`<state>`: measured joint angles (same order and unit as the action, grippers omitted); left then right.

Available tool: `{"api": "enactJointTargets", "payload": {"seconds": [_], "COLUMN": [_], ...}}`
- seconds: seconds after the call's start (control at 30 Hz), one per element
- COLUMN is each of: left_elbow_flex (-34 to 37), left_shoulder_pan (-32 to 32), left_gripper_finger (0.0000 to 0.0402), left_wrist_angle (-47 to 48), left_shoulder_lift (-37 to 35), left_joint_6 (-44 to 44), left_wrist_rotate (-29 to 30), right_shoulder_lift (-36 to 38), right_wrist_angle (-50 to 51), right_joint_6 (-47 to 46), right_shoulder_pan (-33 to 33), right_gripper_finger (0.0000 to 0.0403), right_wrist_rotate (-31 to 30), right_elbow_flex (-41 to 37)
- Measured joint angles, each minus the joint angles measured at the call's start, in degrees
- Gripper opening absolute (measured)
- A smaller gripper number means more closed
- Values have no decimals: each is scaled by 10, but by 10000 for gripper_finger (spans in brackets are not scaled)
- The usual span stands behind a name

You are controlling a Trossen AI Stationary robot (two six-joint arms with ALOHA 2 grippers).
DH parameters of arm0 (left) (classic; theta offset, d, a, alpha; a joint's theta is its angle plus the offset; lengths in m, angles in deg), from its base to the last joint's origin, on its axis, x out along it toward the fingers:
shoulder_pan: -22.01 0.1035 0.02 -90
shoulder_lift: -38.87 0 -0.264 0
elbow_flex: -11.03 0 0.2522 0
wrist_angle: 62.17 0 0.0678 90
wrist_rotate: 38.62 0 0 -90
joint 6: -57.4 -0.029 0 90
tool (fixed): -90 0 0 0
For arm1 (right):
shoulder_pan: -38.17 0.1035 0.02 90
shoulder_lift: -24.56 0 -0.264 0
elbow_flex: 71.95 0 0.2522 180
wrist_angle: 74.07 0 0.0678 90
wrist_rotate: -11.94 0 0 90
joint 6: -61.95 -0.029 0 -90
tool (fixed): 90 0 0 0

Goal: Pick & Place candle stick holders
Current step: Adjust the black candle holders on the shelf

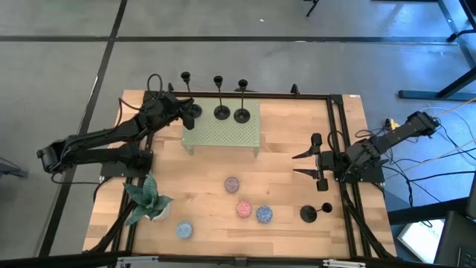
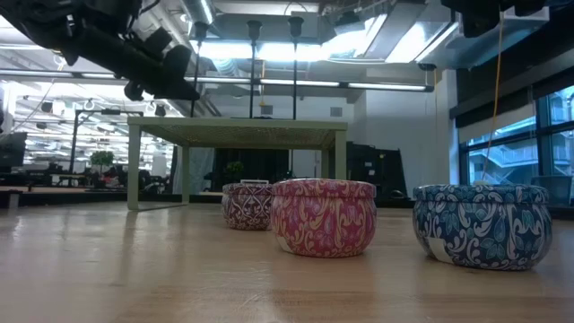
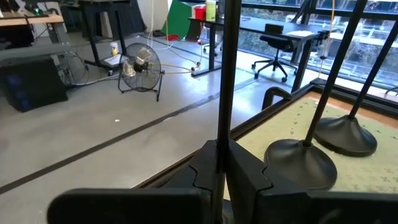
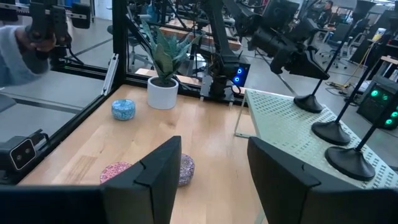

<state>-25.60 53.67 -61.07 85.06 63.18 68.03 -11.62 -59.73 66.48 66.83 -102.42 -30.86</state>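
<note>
Two black candle stick holders (image 1: 222,112) (image 1: 242,115) stand by their round bases on the green perforated stand (image 1: 223,138) at the table's far middle. My left gripper (image 1: 184,109) is shut on a third holder (image 1: 192,112) at the stand's far left corner. This holder also shows in the right wrist view (image 4: 308,102). The fourth holder (image 1: 309,214) stands on the table at the near right. My right gripper (image 1: 301,164) is open and empty over the table's right part, between the stand and the fourth holder. My left gripper pinches the holder's thin stem (image 3: 221,134) between its two fingers (image 3: 249,177), low on the stem. The fingers come about level from the table's left and lie across the stem. The stem stands upright; the base rests on the stand.
Several small round candles lie on the near half of the table: grey-pink (image 1: 232,183), pink (image 1: 244,208), blue (image 1: 264,214) and another blue (image 1: 184,230). A potted plant (image 1: 149,201) stands near left. Black rails (image 1: 338,134) run along the table's edges.
</note>
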Motion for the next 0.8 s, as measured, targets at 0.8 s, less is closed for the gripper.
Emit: {"api": "enactJointTargets", "payload": {"seconds": [0.8], "left_elbow_flex": [1], "left_shoulder_pan": [0], "left_gripper_finger": [100], "left_wrist_angle": [6], "left_shoulder_lift": [15], "left_joint_6": [20], "left_wrist_rotate": [3], "right_shoulder_lift": [0], "right_wrist_angle": [0], "right_joint_6": [2], "right_shoulder_pan": [0], "right_gripper_finger": [188], "right_wrist_rotate": [21], "right_elbow_flex": [0]}}
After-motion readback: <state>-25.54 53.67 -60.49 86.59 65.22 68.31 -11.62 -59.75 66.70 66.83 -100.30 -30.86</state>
